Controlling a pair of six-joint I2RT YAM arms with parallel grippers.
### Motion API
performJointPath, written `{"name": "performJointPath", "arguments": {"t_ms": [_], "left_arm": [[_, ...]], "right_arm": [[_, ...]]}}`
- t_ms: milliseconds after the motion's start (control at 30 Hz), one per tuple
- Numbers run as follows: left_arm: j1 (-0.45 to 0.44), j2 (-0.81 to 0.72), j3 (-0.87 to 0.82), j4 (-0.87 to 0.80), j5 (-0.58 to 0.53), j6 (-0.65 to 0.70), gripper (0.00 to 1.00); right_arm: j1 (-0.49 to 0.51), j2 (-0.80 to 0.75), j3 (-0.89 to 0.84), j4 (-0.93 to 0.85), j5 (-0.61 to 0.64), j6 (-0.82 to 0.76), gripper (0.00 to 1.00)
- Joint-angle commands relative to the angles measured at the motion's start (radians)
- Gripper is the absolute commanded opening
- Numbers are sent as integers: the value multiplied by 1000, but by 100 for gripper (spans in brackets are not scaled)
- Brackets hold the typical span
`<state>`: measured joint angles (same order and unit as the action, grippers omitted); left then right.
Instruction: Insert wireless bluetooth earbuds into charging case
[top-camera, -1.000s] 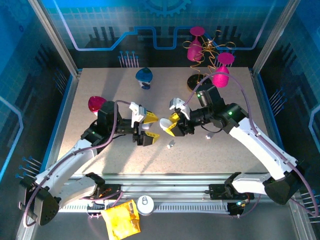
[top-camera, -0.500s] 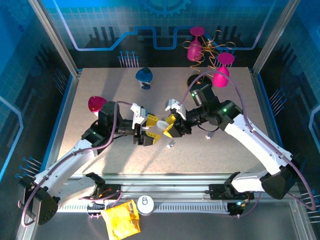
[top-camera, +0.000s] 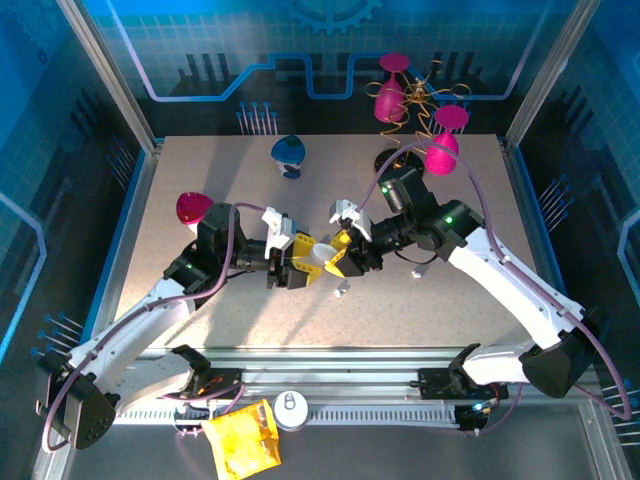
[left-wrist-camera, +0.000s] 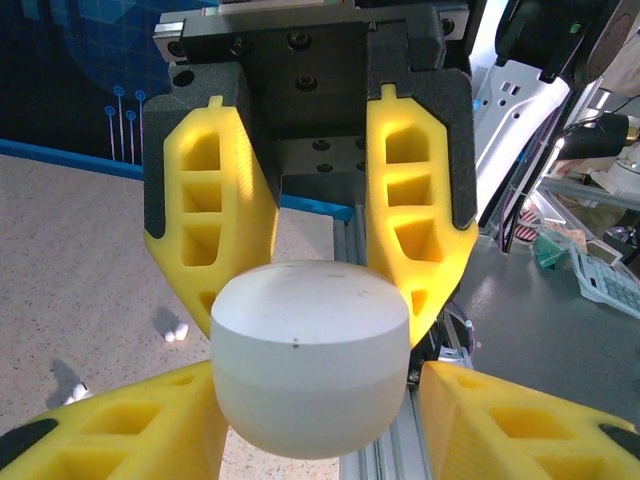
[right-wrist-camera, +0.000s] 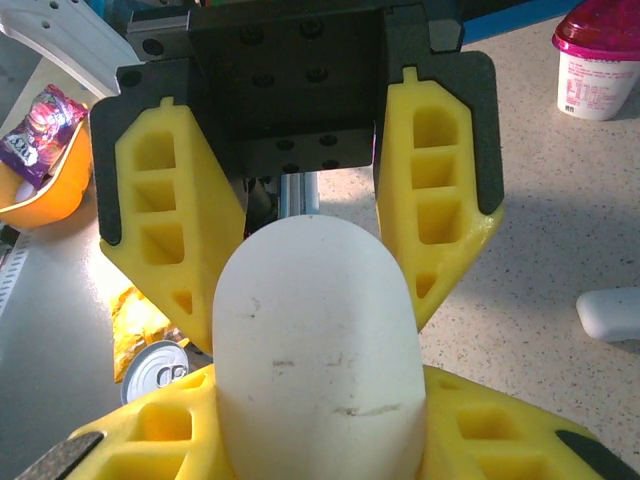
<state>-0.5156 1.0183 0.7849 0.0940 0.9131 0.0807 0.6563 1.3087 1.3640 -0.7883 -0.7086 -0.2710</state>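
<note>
Progress looks early — right gripper (right-wrist-camera: 318, 400) clamps the shut charging case (top-camera: 322, 255) at table (top-camera: 200, 170) centre; left gripper (left-wrist-camera: 310, 400) flanks it, gripping or not I cannot tell. An earbud (top-camera: 341, 288) lies loose at five o'clock from the case — nothing inserted yet.

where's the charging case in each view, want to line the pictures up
top external: charging case mid-picture, between the yellow fingers
left wrist: lower centre, large
right wrist: lower centre, standing taller
shared landmark: yellow fingers flanking it in every view
</note>
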Motion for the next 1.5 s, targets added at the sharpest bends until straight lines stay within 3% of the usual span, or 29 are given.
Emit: {"name": "performJointPath", "arguments": {"t_ms": [0, 533, 667, 1467], "left_arm": [[-18, -1, 50, 5, 24, 13, 52], [-25, 0, 53, -5, 20, 16, 37], [-25, -3, 47, -4, 19, 17, 35], [-26, -14, 10, 33, 3, 22, 33]], "right_arm": [[16, 5, 26, -18, -4, -16, 26], [20, 3, 17, -24, 31, -22, 26], [20, -1, 17, -19, 44, -20, 40], [-18, -89, -50, 99, 82, 46, 73]]}}
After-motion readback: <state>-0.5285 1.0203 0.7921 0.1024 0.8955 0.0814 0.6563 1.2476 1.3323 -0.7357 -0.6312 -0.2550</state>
